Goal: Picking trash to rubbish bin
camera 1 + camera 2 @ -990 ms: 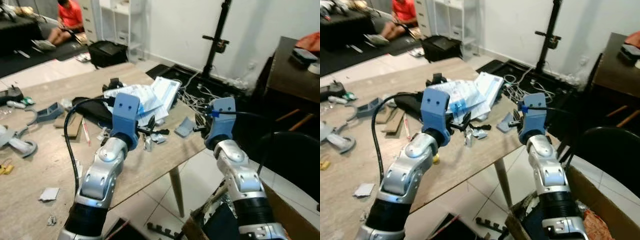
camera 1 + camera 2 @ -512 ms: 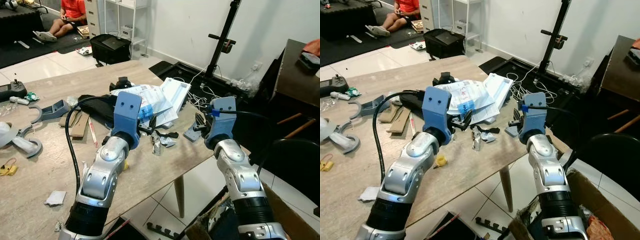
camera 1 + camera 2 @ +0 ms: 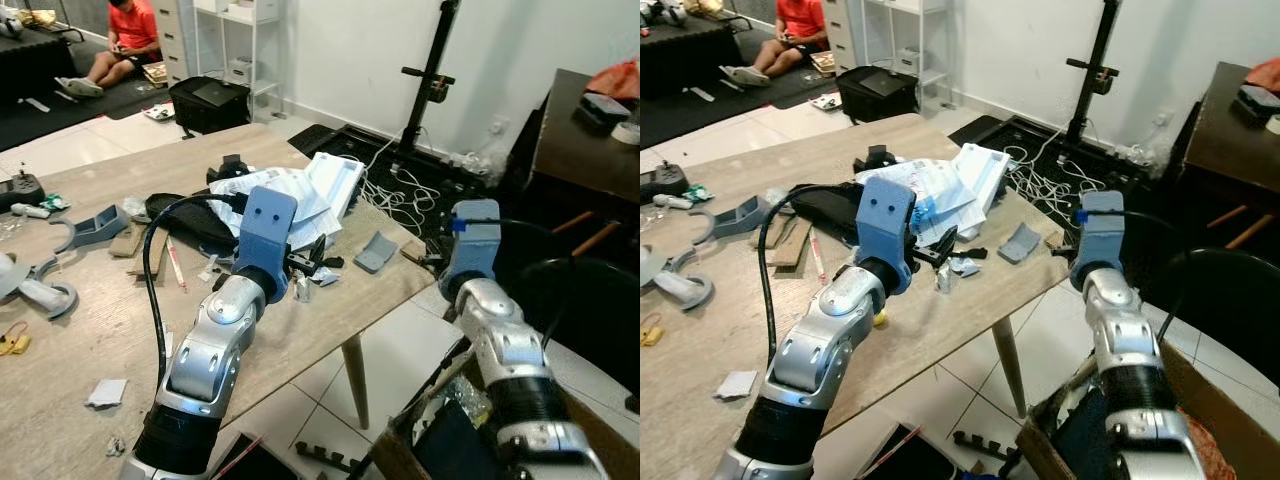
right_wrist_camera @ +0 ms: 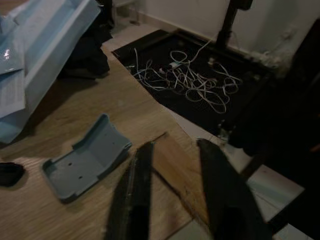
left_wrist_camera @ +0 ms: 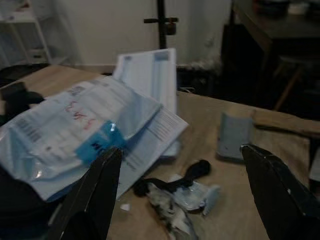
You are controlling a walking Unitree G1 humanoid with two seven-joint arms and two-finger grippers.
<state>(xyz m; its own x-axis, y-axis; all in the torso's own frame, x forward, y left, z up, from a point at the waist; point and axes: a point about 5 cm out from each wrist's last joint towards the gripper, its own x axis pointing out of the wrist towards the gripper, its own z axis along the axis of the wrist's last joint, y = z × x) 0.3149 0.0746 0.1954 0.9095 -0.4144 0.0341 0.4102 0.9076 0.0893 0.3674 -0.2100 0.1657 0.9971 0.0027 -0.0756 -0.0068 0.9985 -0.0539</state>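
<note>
Your left tool [image 5: 182, 200] hangs low over the light wooden desk [image 3: 90, 330], nearer its front edge. Its two black fingers [image 5: 95, 195] are spread wide apart and hold nothing. Right between them on the desk lies the trash: a small crumpled silver and black wrapper [image 5: 180, 197]. You can also see that wrapper just past the left tool from the head camera [image 3: 312, 275].

Behind the wrapper lies a pile of white and blue plastic bags and paper sheets [image 3: 300, 195]. A small grey-blue plastic tray piece [image 3: 374, 251] sits on the desk close to the corner, apart from the wrapper.

Your right tool [image 4: 172, 200] is out by the desk corner, over the edge. Its two black fingers [image 4: 135, 190] are a little apart, with a thin piece of brown wood [image 4: 177, 172] showing in the gap between them. You cannot tell if they touch it or hold it. The grey-blue tray piece lies just beside this tool.

On the left part of the desk there are grey curved plastic parts [image 3: 40, 290] and a small white paper scrap [image 3: 105, 392]. An open brown cardboard box [image 3: 1200, 400] stands on the floor below your right arm. A bundle of white cables [image 4: 195, 82] lies on a black mat past the desk. Far back, a person in a red shirt [image 3: 125, 35] sits on the floor.
</note>
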